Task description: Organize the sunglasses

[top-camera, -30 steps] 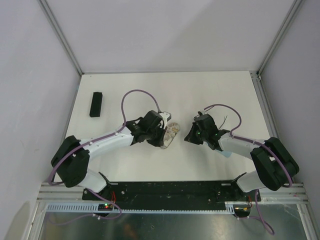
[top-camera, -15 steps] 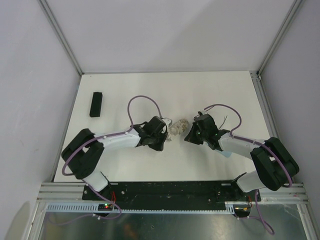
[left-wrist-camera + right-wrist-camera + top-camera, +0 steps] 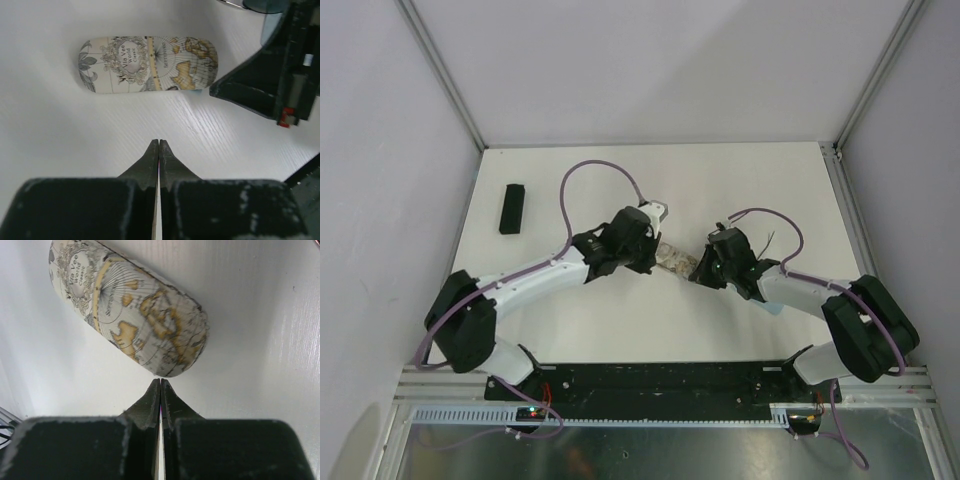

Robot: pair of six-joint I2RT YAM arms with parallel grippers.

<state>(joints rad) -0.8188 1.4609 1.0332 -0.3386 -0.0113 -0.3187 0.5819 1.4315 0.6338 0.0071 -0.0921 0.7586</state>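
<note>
beige case (image 3: pixel 148 64) between left tool (image 3: pixel 158 145) and right tool (image 3: pixel 160 384) — both closed

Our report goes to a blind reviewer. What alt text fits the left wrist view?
A map-printed oval case lies closed on a white table, ahead of the shut left gripper, which is clear of it. The right gripper points at the case's right end, and a dark lens of the sunglasses shows at top right.

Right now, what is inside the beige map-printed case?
Nothing inside shows: the case lies closed on the white table, so only its map-printed outer shell is visible. Whether it holds anything cannot be told.
</note>
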